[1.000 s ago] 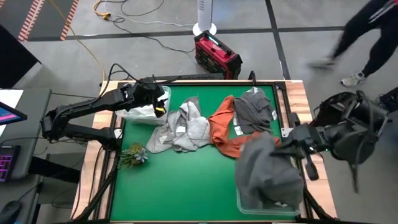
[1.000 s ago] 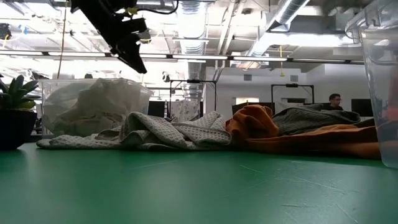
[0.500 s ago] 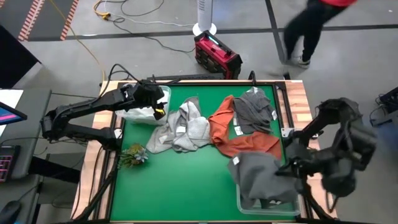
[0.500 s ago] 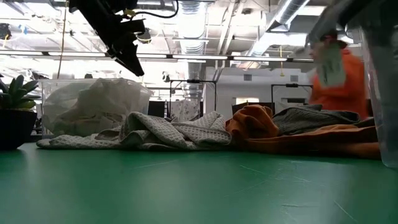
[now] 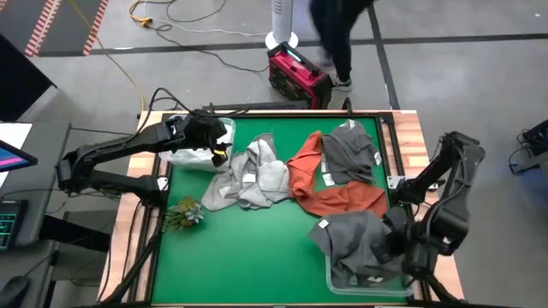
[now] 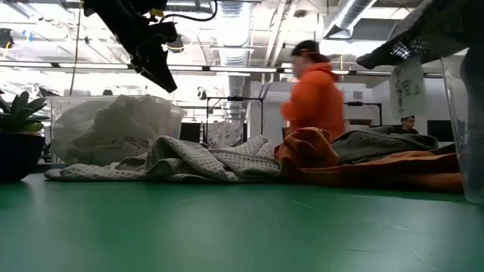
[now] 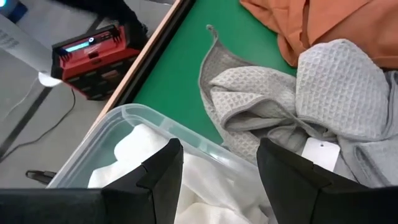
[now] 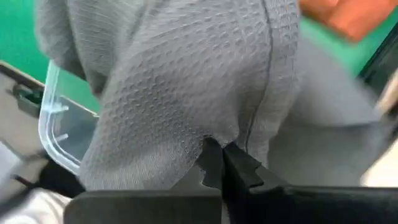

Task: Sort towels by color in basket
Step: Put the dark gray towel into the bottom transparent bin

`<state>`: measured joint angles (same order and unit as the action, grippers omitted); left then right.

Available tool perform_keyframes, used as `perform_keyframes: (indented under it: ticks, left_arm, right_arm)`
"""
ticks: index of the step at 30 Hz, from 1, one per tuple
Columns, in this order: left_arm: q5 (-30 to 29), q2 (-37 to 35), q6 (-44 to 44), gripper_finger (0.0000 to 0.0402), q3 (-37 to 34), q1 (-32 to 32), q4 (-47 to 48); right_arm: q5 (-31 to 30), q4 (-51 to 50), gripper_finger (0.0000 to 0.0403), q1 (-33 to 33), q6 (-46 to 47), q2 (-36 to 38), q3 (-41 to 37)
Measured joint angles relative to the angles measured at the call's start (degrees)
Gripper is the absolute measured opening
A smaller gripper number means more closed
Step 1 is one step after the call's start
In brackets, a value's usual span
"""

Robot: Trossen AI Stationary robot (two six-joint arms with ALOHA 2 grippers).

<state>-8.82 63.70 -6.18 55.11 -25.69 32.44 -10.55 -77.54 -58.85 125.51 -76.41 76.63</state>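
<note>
the right hand (image 5: 396, 242) is pinched shut on a dark grey waffle-weave towel (image 5: 360, 244), which has come down in the last second from a raised, bunched bundle to drape over the near clear plastic bin (image 5: 336, 281) directly beneath the hand; in the right wrist view the cloth (image 8: 186, 93) hangs from the closed fingertips with the bin's rim (image 8: 50, 124) just below. judging by that, the dark grey towel is about to be released into this bin, with another dark grey one still unsorted.

just beyond that hand, on the green counter (image 5: 248, 248), lies a rust orange towel (image 5: 330, 192) with a darker grey towel (image 5: 349, 152) on it, both unsorted. farther across, a light grey waffle towel (image 5: 250, 175) sits crumpled.

the left hand (image 5: 214, 137) has not moved; it hovers with its fingers (image 7: 158, 165) spread apart and empty, right over the far clear bin (image 7: 118, 124) holding a white towel (image 7: 124, 155), the light grey towel (image 7: 298, 106) just ahead of it. a person in orange (image 6: 314, 94) has walked into the room behind.
</note>
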Motion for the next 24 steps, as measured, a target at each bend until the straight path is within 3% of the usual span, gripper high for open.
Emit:
perform_keyframes:
  ticks: [8, 16, 24]
  left_arm:
    - [-0.1, -0.5, 5.9, 0.0196, 0.0, 2.0, -0.7]
    - [-6.6, -3.3, 8.4, 0.0196, 0.0, 10.5, -3.1]
    - [-8.0, -6.1, 10.6, 0.0196, 0.0, 15.0, -2.2]
  right_arm:
    - [1.1, 14.6, 0.002, 4.6, -4.1, -9.2, -2.6]
    - [12.9, 13.1, 0.002, 7.6, -1.8, -18.1, -2.6]
    - [15.8, 13.1, 0.0022, 6.8, 3.5, -22.7, -2.6]
